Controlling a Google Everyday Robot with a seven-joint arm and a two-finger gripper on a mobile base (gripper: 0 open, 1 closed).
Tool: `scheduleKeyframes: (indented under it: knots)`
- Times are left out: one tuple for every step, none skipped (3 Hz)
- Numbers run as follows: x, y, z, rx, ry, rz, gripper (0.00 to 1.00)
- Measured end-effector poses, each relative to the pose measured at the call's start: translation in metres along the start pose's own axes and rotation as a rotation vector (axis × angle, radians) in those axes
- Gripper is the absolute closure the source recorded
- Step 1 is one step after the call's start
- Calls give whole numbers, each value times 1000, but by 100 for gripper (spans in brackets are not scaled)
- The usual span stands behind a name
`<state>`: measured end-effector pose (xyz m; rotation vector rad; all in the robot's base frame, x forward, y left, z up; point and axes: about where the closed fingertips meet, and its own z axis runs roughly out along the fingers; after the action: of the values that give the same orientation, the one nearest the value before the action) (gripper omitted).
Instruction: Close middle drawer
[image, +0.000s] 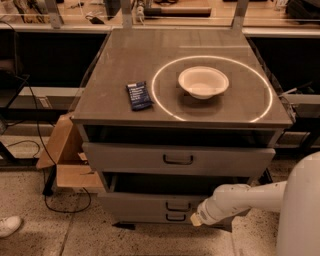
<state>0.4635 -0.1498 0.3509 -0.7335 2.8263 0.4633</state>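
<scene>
**Desk:** List what is on your screen, biggest first.

**Operator:** Dial set on the centre of my view.
Item 1: grey cabinet (125, 60), filling the middle, its flat top running up toward 12 o'clock.
Item 2: my white arm (250, 197), coming in from 4 o'clock and reaching left.
Item 3: top drawer (125, 157), tall wide front, just below centre, standing a little proud of the cabinet.
Item 4: middle drawer (135, 202), slim front, at 6 o'clock. It is pulled out, with a dark gap showing above its panel and a small bar handle (177, 206) at mid-front.
Item 5: cardboard box (67, 175), at 8 o'clock, beside the cabinet on the floor.
Item 6: bottom drawer (145, 216), directly under the middle one.

**Desk:** And the small things?

**Operator:**
Item 7: ring of light (152, 90) on the top, toward 1 o'clock.
Item 8: white bowl (203, 81), upright inside that ring.
Item 9: dark packet (139, 95), flat at 11 o'clock, just outside the ring.
Item 10: gripper (196, 219), at 5 o'clock, at the drawer fronts just right of the handle. I cannot tell how far open it is, or whether it holds anything.
Item 11: white shoe (7, 225), at 8 o'clock on the frame edge.
</scene>
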Motion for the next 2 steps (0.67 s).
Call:
scheduleKeyframes:
  knots:
    - [0, 0, 0, 0, 0, 0, 100]
    - [-18, -9, -12, 21, -31, 13, 100]
